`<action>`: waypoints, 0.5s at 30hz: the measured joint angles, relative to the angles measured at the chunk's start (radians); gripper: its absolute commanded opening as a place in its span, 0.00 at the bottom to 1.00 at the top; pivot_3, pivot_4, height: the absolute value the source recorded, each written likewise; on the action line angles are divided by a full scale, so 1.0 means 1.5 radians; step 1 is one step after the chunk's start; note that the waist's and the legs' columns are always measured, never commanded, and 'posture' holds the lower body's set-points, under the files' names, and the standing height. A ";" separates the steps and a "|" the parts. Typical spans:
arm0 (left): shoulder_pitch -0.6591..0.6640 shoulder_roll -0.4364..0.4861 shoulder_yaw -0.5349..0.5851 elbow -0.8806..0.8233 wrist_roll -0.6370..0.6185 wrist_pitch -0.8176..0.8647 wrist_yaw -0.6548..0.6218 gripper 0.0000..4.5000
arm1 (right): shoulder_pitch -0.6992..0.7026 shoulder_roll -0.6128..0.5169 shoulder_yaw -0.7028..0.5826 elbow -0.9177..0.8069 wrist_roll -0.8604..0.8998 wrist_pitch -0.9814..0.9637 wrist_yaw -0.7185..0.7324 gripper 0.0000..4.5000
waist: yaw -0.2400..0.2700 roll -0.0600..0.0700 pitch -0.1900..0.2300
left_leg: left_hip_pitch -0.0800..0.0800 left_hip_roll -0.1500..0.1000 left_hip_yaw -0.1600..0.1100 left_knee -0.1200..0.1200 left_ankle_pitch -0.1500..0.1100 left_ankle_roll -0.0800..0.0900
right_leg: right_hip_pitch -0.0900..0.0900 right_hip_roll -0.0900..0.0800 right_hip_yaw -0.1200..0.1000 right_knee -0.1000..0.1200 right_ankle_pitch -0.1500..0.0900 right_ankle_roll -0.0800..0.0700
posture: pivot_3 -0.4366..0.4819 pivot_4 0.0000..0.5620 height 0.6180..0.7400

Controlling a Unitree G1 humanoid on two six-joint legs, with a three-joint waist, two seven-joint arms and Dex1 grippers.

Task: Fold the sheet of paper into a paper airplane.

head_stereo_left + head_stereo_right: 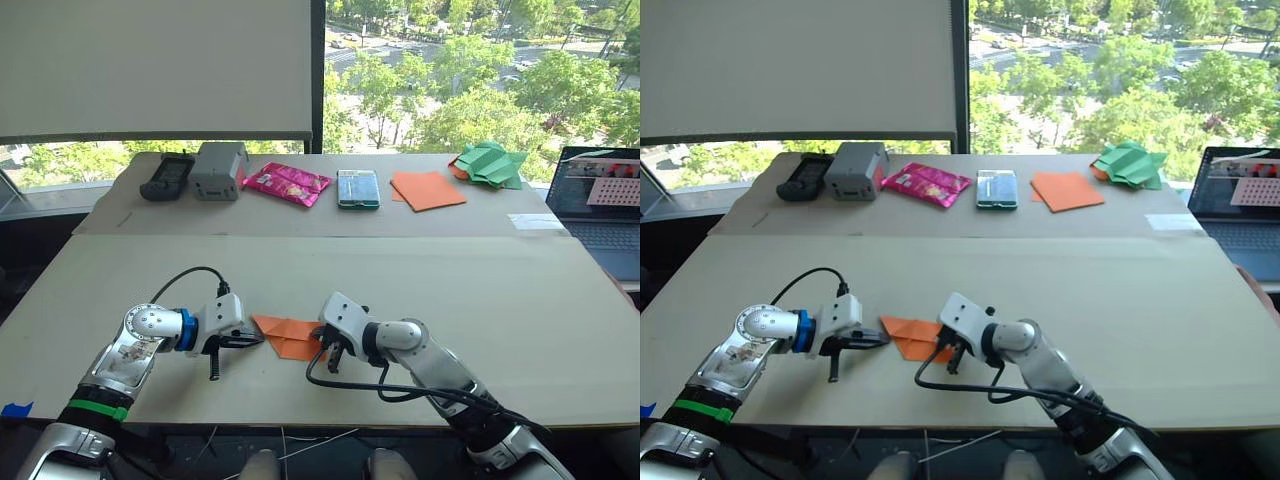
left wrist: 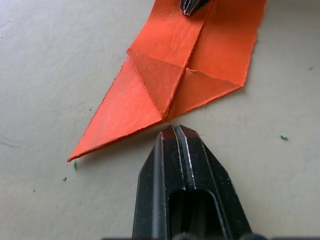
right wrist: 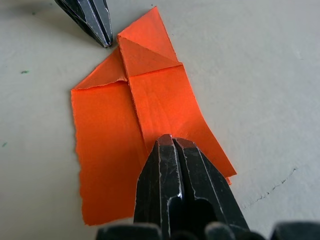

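Head view: both arms reach inward near the tabletop's (image 1: 560, 330) front edge, the left gripper (image 1: 243, 341) and right gripper (image 1: 333, 352) flanking the sheet of paper (image 1: 288, 336). Left wrist view: fingers pinched together, tips just beside the folded point. Right wrist view: fingers together, pressing on the paper.

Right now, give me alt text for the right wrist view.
The right gripper, fingers shut, presses its tip on the partly folded orange sheet of paper lying flat on the beige table. The left gripper tip rests beside the paper's folded, pointed end.
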 measured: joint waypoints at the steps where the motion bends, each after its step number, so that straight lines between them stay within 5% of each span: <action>1: 0.004 0.001 0.004 -0.004 -0.002 0.005 0.002 0.00 | 0.001 0.000 -0.002 0.000 0.001 -0.003 0.000 0.00 | -0.001 0.000 0.000 | 0.000 0.000 0.000 0.000 0.000 0.000 | 0.000 0.000 0.000 0.000 0.000 0.000 | 0.48 0.27 0.69; 3: 0.012 0.007 0.012 -0.023 -0.009 0.027 0.007 0.00 | 0.003 -0.002 -0.010 -0.008 0.008 -0.004 0.002 0.00 | -0.002 0.000 0.002 | -0.001 0.000 0.000 0.000 0.000 0.000 | -0.001 0.000 0.000 0.000 0.000 0.000 | 0.48 0.27 0.69; 12: 0.092 0.034 0.109 -0.176 -0.121 0.235 0.038 0.00 | 0.004 -0.023 -0.139 -0.144 0.101 0.098 0.015 0.65 | 0.006 -0.004 0.010 | -0.006 0.000 0.000 -0.001 0.000 0.000 | -0.008 0.001 -0.001 0.000 0.000 0.000 | 0.48 0.27 0.69; 15: 0.094 0.033 0.136 -0.202 -0.157 0.271 0.050 0.00 | 0.004 -0.022 -0.139 -0.136 0.114 0.114 0.014 0.65 | 0.015 -0.005 0.013 | -0.006 0.000 0.000 -0.001 0.000 0.000 | -0.008 0.001 0.000 -0.001 0.000 0.000 | 0.48 0.27 0.69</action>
